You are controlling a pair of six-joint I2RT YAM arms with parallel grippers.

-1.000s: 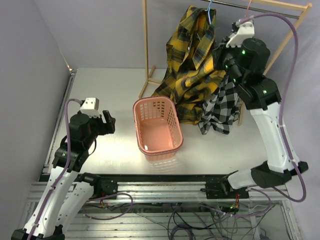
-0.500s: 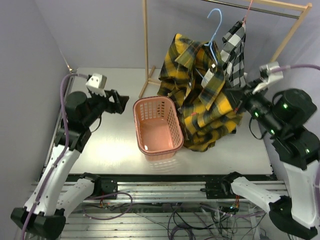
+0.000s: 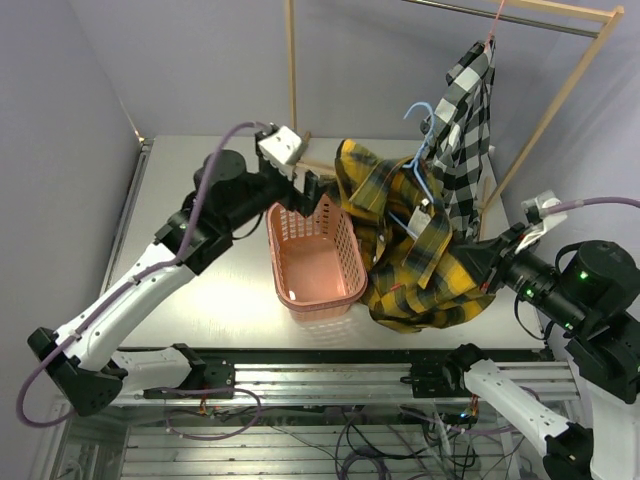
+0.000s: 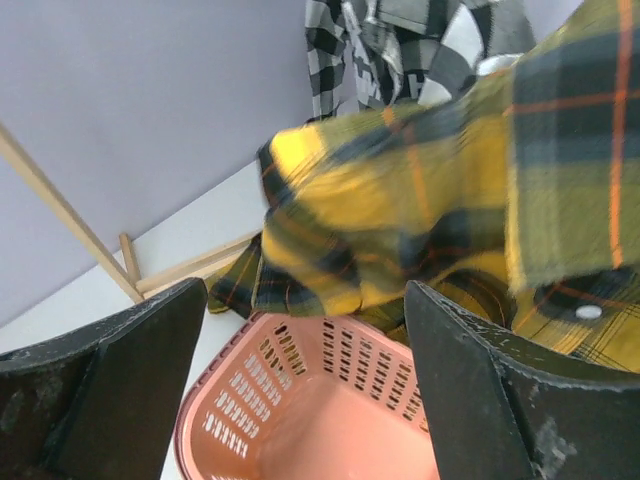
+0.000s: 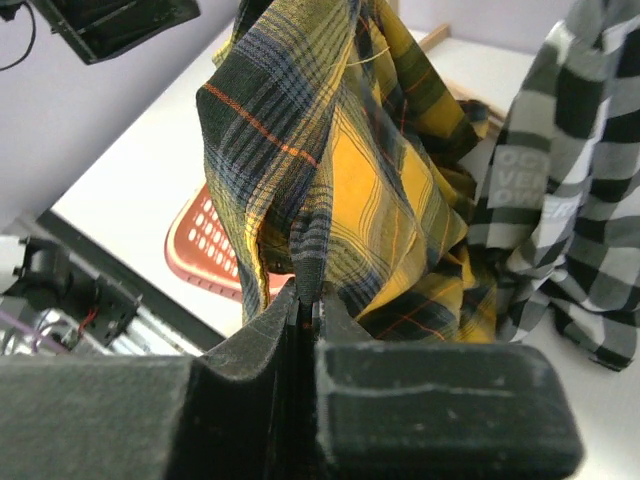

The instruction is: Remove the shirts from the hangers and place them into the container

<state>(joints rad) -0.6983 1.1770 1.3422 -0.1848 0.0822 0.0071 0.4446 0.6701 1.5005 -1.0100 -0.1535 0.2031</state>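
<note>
The right pincer (image 5: 305, 300) is clamped shut on a fold of the yellow-and-dark plaid shirt (image 3: 420, 270), holding the cloth up off the worktop (image 3: 240, 300) just to the right of the salmon-pink basket (image 3: 275, 250). The shirt bunches against the basket's right wall, and one corner spills over its far rim. None of it lies on the basket floor. The light blue hanger (image 3: 420, 125) sits tilted in the shirt's collar, its hook well below the rail of the wooden rack (image 3: 291, 60).

The left pincer (image 4: 305, 330) hovers over the far end of the basket with its jaws spread wide and nothing between them, close to the yellow cloth but not touching it.

Behind, the black-and-white check shirt (image 3: 465, 130) hangs from the pink hanger (image 3: 495, 22) at the right end of the rail. Its lower part falls behind the plaid shirt, so where its hem ends cannot be told.
</note>
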